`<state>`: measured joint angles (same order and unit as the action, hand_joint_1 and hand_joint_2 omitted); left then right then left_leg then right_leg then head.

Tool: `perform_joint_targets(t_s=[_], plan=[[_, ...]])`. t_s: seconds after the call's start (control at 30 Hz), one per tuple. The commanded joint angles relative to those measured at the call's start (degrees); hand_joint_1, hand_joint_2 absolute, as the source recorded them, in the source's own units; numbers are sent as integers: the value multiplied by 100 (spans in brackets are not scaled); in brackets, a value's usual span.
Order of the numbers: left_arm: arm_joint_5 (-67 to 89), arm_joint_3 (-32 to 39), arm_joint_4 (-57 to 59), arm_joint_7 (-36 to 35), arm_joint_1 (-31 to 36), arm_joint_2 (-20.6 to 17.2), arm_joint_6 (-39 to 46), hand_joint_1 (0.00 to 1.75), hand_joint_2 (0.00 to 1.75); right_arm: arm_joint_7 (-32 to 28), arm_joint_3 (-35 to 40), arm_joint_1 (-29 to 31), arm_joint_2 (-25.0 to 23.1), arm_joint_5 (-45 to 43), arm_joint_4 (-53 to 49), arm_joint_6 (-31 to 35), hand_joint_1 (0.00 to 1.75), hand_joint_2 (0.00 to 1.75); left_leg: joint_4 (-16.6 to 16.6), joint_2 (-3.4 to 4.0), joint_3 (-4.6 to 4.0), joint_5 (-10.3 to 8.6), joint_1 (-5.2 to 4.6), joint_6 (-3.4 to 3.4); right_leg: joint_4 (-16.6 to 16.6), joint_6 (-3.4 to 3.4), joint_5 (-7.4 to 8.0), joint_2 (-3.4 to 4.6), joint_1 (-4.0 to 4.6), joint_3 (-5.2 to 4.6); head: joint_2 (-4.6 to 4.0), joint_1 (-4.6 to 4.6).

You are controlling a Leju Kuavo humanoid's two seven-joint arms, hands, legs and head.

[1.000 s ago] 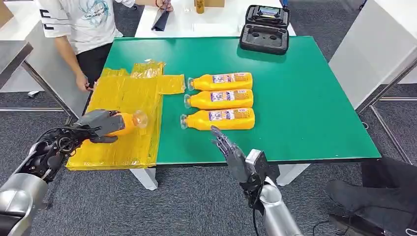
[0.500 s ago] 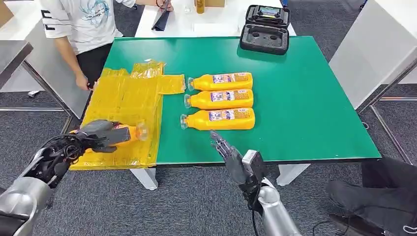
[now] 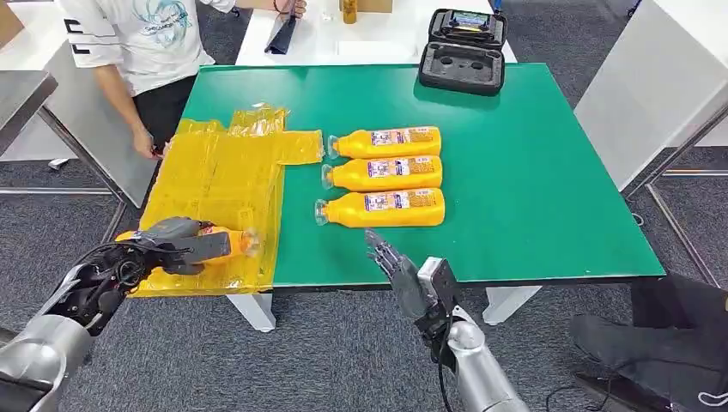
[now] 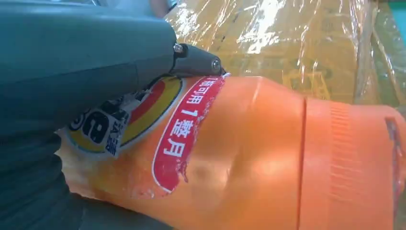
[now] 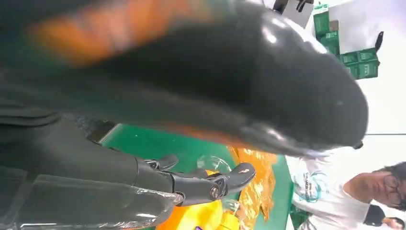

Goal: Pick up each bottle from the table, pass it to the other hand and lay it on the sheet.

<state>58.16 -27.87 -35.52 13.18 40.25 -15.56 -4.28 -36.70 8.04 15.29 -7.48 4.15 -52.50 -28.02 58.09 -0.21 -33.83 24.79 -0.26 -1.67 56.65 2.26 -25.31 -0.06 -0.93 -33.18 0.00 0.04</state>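
Robotics lab or test room — grey carpet tile floor (image 3: pixel 343 352), white work benches (image 3: pixel 652 77) around a green-topped counter (image 3: pixel 532 172) on white legs. Open black foam-lined equipment case (image 3: pixel 464 51) at the counter's far edge. A person in a white printed T-shirt (image 3: pixel 146 43) stands beside the setup — staged trial, not a home.
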Motion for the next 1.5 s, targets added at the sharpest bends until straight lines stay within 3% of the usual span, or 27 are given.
perform_joint_targets(t_s=[0.03, 0.1, 0.13, 0.17, 0.2, 0.3, 0.77, 0.8, 1.5], plan=[[129, -346, 449, -1, 182, -65, -113, 87, 175, -7, -28, 379, -45, 9, 733, 29, 0, 0, -2, 11, 13, 4, 9, 10, -5, -9, 0, 9, 9, 11, 0, 0], [127, -363, 509, 38, 213, -75, -189, 63, 175, 5, -25, 401, -47, 0, 791, 29, 0, 0, 0, 10, 7, 3, 5, 7, -2, -7, 0, 9, 5, 5, 0, -2], [135, -375, 526, 48, 224, -76, -202, 63, 175, 9, -28, 408, -47, -6, 810, 30, 0, 0, 0, 7, 7, 3, 4, 5, -1, -5, 0, 7, 4, 5, 0, 0], [126, -380, 562, 71, 244, -77, -247, 33, 175, 11, -31, 417, -45, -14, 845, 31, 0, 0, 1, 12, 8, 4, 8, 9, -2, -9, 1, 11, 8, 7, 0, -2], [122, -382, 576, 82, 254, -75, -262, 14, 175, 11, -31, 422, -48, -16, 862, 40, 0, 0, -1, 7, 7, 2, 4, 6, -1, -6, 0, 7, 4, 5, 0, 0], [124, -391, 640, 92, 286, -59, -252, 0, 175, 0, -55, 401, -47, -65, 929, 61, 0, 0, 0, 7, 6, 2, 5, 7, -1, -6, 1, 6, 5, 3, 0, -2], [96, -380, 646, 114, 336, -174, -313, 0, 175, 99, -21, 333, -52, -53, 919, 124, 0, 0, 3, 9, 8, 4, 9, 10, 0, -9, 0, 8, 9, 7, 0, 0], [52, -340, 557, 139, 345, -190, -284, 0, 0, 123, -27, 317, -48, -57, 921, 171, 0, 0, 1, 8, 7, 2, 6, 8, -1, -7, 0, 7, 6, 5, 0, 0], [-469, -462, -365, 708, 266, -694, -1041, 0, 0, 394, -6, 220, -15, -131, 1005, 318, 0, 0, 5, 5, 10, 4, 15, 16, -1, -12, -2, 3, 15, 10, 0, 0]])
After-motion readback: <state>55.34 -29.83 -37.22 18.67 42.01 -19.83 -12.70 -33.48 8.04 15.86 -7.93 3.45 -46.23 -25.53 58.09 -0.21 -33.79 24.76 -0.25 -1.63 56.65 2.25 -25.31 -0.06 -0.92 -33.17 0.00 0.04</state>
